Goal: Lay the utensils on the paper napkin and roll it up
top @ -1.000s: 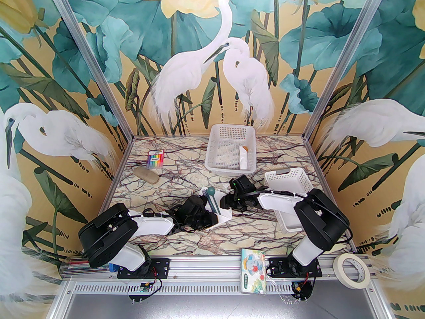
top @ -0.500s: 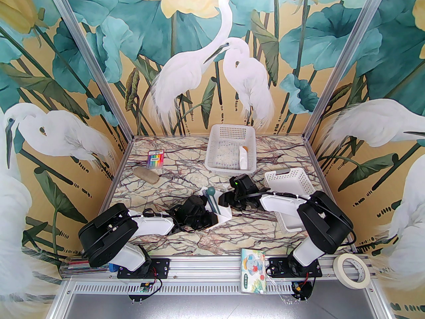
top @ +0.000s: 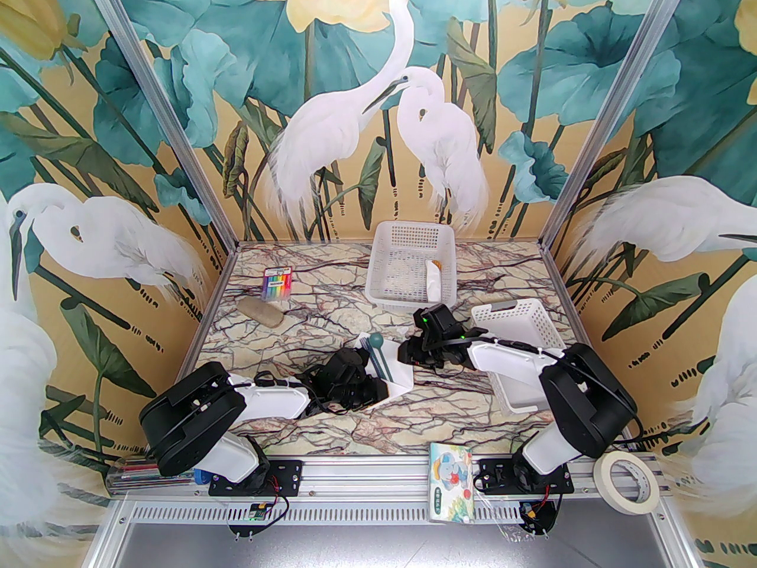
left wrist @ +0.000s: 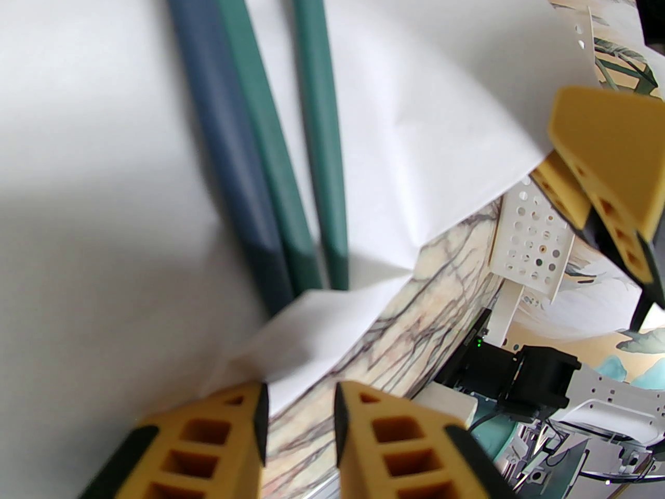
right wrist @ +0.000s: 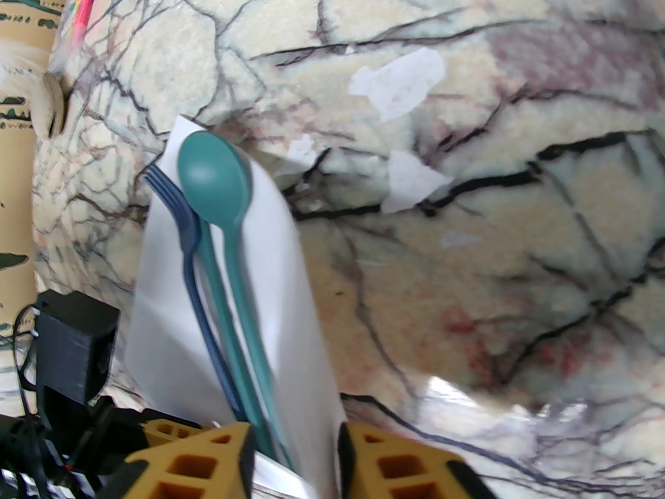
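The white paper napkin [top: 400, 380] [left wrist: 104, 185] [right wrist: 166, 330] lies mid-table with its right side folded up. On it rest a teal spoon [top: 376, 339] [right wrist: 215, 174], a dark blue fork [right wrist: 176, 211] [left wrist: 218, 122] and a third teal handle [left wrist: 260, 148], side by side. My left gripper [top: 372, 383] [left wrist: 298, 398] is at the napkin's near corner, its jaws almost together on the folded tip. My right gripper [top: 406, 356] [right wrist: 296, 445] is open at the raised right edge. One of its yellow fingers [left wrist: 602, 122] shows in the left wrist view.
A white basket [top: 378, 293] at the back holds a paper-wrapped orange-tipped utensil [top: 434, 278]. A second basket [top: 520, 320] lies under my right arm. Marker pack [top: 277, 284] and a beige lump [top: 260, 312] sit far left. Tissue pack [top: 450, 481] and tape roll [top: 627, 483] sit on the front rail. Paper scraps [right wrist: 400, 83] dot the table.
My right arm's elbow has swung to the right and its wrist has turned and lifted slightly away. The left arm, napkin and utensils have hardly moved.
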Robot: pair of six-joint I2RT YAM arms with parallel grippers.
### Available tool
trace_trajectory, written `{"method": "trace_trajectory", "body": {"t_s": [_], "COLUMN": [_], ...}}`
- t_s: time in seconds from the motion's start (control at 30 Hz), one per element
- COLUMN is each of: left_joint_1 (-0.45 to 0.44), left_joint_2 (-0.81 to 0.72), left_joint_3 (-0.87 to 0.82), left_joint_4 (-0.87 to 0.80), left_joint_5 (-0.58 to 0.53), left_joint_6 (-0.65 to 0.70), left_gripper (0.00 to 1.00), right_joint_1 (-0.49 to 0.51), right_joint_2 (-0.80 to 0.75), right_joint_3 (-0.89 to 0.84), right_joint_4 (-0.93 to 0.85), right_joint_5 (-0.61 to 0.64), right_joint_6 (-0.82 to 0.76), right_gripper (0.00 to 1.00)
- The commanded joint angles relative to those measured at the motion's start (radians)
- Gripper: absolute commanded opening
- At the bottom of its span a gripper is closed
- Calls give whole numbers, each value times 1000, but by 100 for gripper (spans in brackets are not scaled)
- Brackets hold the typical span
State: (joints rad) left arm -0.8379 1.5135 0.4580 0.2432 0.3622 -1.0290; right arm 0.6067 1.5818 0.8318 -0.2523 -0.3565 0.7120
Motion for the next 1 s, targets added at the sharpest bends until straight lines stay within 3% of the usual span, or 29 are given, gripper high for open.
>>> {"method": "trace_trajectory", "body": {"t_s": [0.0,0.23,0.63,0.97], "left_joint_1": [-8,-7,-8,-8], "left_joint_2": [27,27,36,39], "left_joint_3": [-36,-32,-18,-15], "left_joint_4": [-102,-107,-113,-112], "left_joint_5": [-25,-29,-27,-28], "left_joint_6": [3,3,10,12], "left_gripper": [30,29,29,29], "right_joint_1": [-2,9,42,79], "right_joint_2": [-20,-14,21,67], "right_joint_3": [34,51,36,35], "right_joint_4": [-82,-102,-6,63], "right_joint_5": [48,9,-122,-159], "right_joint_6": [-47,-60,26,82], "right_gripper": [22,10,9,9]}}
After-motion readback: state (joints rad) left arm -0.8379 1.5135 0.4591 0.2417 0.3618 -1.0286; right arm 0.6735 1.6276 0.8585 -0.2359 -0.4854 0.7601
